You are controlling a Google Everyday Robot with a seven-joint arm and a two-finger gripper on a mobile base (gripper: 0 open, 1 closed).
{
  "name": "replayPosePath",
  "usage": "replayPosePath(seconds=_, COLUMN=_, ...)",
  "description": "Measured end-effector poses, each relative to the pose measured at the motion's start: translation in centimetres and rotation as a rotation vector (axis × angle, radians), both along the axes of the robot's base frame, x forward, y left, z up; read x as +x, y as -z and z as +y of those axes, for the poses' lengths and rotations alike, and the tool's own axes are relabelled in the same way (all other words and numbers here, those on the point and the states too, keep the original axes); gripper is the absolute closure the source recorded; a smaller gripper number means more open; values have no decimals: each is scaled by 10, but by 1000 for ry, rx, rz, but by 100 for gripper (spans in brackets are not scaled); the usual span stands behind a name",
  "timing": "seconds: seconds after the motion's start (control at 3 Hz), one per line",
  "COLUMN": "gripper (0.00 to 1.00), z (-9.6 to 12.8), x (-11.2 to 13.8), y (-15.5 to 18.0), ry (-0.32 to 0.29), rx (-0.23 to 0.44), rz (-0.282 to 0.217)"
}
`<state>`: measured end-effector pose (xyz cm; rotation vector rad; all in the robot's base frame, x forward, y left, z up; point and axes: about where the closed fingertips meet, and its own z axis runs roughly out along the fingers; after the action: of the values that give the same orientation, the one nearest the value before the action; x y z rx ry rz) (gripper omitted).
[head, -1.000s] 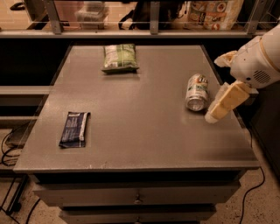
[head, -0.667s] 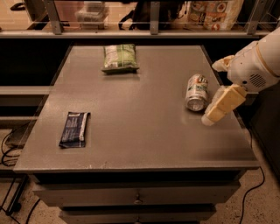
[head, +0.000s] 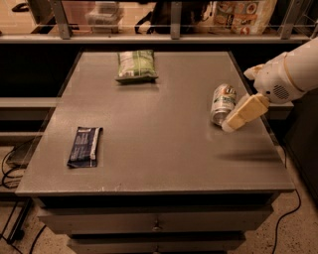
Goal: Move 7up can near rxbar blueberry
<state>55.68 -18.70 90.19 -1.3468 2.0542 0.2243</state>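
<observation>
The 7up can [head: 222, 102] lies on its side on the right part of the grey table [head: 159, 124], its shiny end facing me. The rxbar blueberry [head: 85, 146], a dark navy wrapper with a white strip, lies flat near the table's front left. My gripper [head: 233, 122] comes in from the right on a white arm. Its cream finger [head: 244, 112] hangs just to the right of the can, close to its near end. Whether it touches the can does not show.
A green-and-white snack bag [head: 135, 64] lies at the back of the table, left of centre. A shelf with a rail and packaged goods [head: 243, 15] runs behind the table. Drawers sit under the table front. Cables lie on the floor at left.
The gripper has moved a little to the left, closer to the can. The can, bar and bag have not moved.
</observation>
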Motion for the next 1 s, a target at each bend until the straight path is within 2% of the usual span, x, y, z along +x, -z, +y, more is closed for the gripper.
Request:
replayPosePath(seconds=0.33, gripper=0, z=-7, x=22, y=9, ry=29, rx=32, rz=-17)
replayPosePath(seconds=1.0, gripper=0, z=4, x=54, y=33, ry=-5, rx=93, rz=15)
